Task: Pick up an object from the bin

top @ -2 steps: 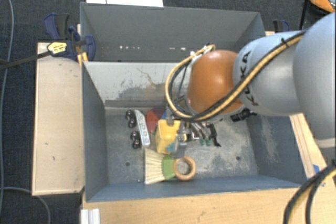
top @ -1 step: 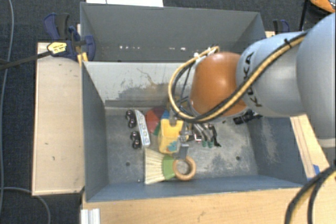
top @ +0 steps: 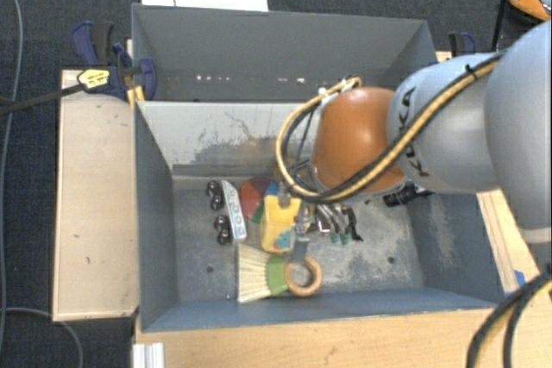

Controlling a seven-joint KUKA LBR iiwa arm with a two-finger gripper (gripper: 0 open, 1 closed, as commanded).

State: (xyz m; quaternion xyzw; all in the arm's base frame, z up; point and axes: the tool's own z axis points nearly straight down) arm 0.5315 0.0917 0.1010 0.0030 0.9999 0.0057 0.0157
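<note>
My gripper is low in the middle of the bin, under the arm's orange cover. It hangs just above a wooden ring and against the right side of a yellow block-like toy. A small brush with pale bristles and a green handle lies left of the ring, near the front wall. Behind the yellow toy sits a red piece.
A white strip with black wheels lies left of the heap. Small dark, green-tipped parts lie right of the gripper. The arm and its cables cover the bin's right rear. Bare floor shows at front right and far left.
</note>
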